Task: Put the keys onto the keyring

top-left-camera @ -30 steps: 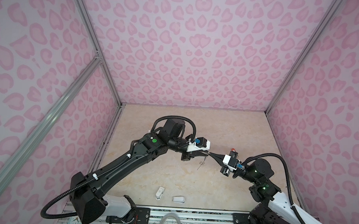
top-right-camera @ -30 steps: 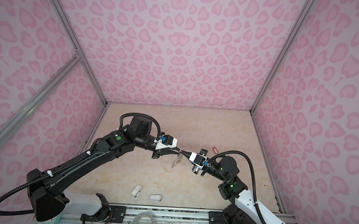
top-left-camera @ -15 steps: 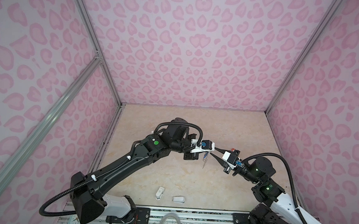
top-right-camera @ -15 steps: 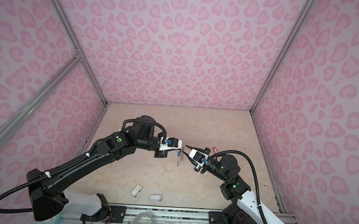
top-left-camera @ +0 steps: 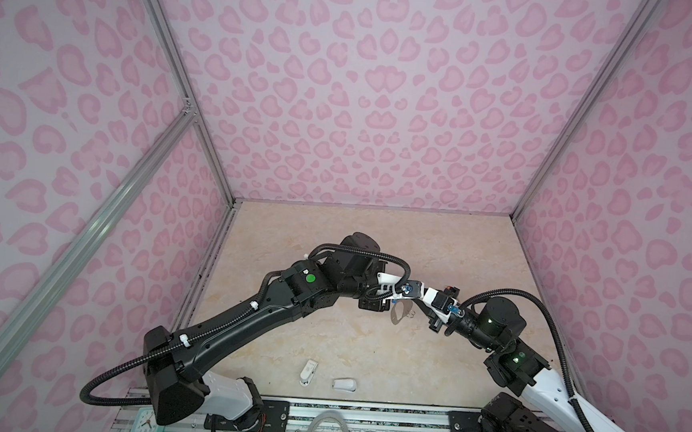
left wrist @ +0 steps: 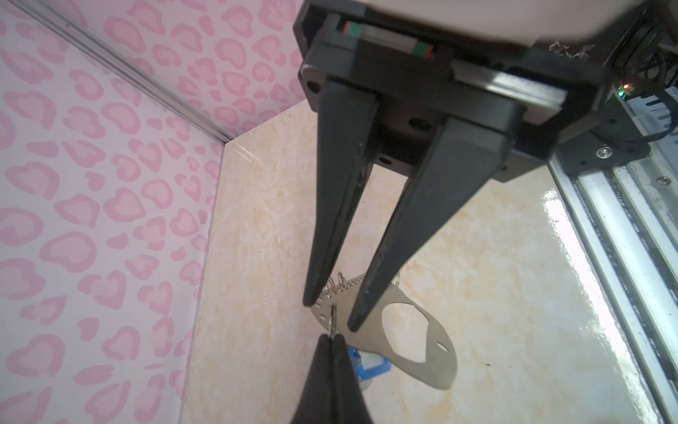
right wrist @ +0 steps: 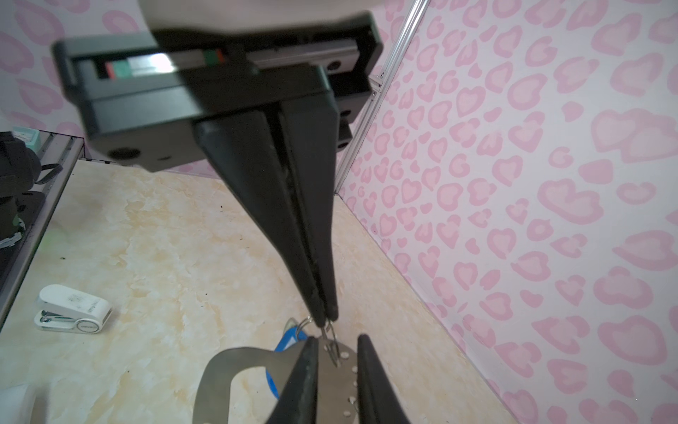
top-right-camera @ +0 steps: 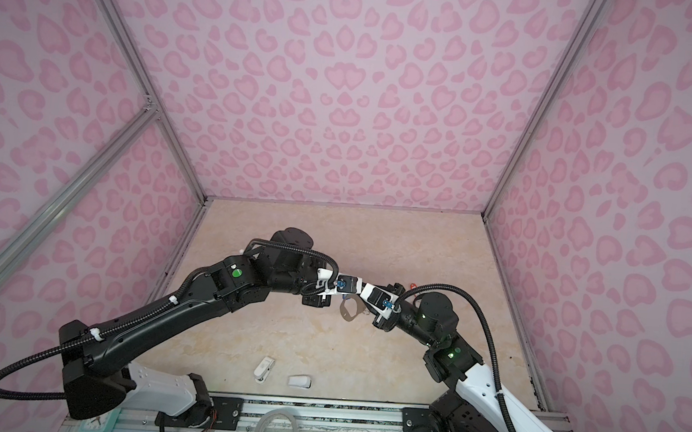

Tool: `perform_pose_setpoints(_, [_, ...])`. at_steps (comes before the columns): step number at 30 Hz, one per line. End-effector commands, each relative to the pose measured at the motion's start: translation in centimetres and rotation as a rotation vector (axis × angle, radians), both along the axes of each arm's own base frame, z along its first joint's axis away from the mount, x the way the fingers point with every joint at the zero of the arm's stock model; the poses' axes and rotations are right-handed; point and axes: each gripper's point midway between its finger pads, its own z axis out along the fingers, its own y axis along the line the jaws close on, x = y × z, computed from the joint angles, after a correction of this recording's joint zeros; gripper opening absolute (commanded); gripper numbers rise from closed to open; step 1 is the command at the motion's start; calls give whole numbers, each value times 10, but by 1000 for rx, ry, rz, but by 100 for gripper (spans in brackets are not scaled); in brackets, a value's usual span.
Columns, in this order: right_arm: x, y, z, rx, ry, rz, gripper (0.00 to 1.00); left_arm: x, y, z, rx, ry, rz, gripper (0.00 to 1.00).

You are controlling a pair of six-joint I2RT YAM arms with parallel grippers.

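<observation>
Near the middle of the tabletop (top-left-camera: 334, 241), a little right of centre in both top views, our two tools meet tip to tip over the keyring (left wrist: 440, 367). Our left tool is pinched shut on a thin wire ring (right wrist: 332, 347) that sits in the row of holes along the keyring's edge. Our right tool has its two fingers a little apart, one on each side of that ring. We cannot tell if they touch the keyring.

The blue key (left wrist: 370, 365) is just under the keyring, close by the left tool's tip. We cannot tell if it is hooked on. The red key (top-right-camera: 412, 287) shows as a small spot behind the right arm, well apart.

We think the next move is about the blue key. It lies right below the held ring, so the left tool is nearer. In both top views the keyring seems to run from upper right down to lower left, with the holes at the end by the tools.
</observation>
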Motion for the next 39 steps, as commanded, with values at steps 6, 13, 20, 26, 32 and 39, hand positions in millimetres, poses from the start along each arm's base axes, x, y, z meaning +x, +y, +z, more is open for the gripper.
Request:
perform_pose_setpoints(6, [1,5,2,15,18,19,15,-1,-1,7,13,-53,-8,3])
perform_pose_setpoints(13, [2,6,5,41,15,17,14,-7,-4,10,-9,-39,-34,3])
perform_pose_setpoints(20, [5,-3,4,98,25,-31,17,-5,-1,9,-6,-41,-10,3])
perform_pose_setpoints(26, [-3,-14,5,165,77,-12,22,-5,1,11,-6,-51,-6,3])
perform_pose_setpoints(32, [-14,-15,11,157,114,45,22,-9,2,11,-3,-51,-26,3])
perform_pose_setpoints(39, [-16,-7,11,133,162,96,22,-18,1,9,21,-73,-53,3])
